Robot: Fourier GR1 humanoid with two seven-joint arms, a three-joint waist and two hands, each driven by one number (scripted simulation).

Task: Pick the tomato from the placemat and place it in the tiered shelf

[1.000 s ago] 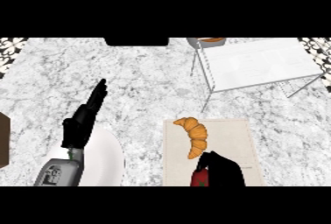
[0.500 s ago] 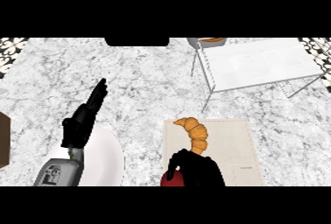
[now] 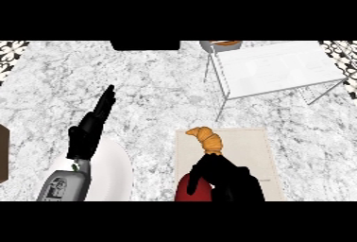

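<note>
A red tomato (image 3: 188,189) lies at the near left edge of the beige placemat (image 3: 247,146). My right hand (image 3: 226,177) is over it, fingers curled round its right side and hiding part of it. The knuckles cover the lower end of an orange croissant (image 3: 206,139) lying on the placemat. The tiered shelf (image 3: 275,68), white top on thin metal legs, stands at the far right of the marble counter. My left hand (image 3: 87,132) rests open at the left, fingers straight and pointing away.
A white plate (image 3: 111,172) lies under my left forearm at the near left. A small bowl (image 3: 222,46) sits at the back beside the shelf. A dark object (image 3: 145,45) is at the back edge, and a brown thing (image 3: 4,153) at the left edge.
My right hand has moved left and up along the placemat, now reaching the croissant's end, with the tomato showing at its left side. The left hand has stayed still.
</note>
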